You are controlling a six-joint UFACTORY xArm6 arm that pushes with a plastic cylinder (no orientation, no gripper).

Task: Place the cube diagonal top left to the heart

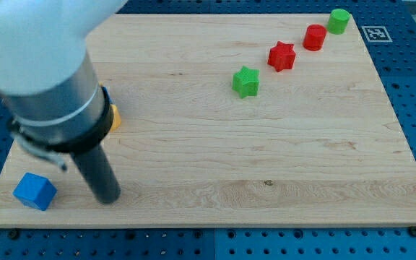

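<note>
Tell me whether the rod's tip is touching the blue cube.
Apart. The camera view shows a strip of bare wood between my tip and the blue cube, which sits to the tip's left near the board's bottom-left corner.

Arm in from view's top left, rod near-vertical, my tip (107, 196) down at view's bottom left
</note>
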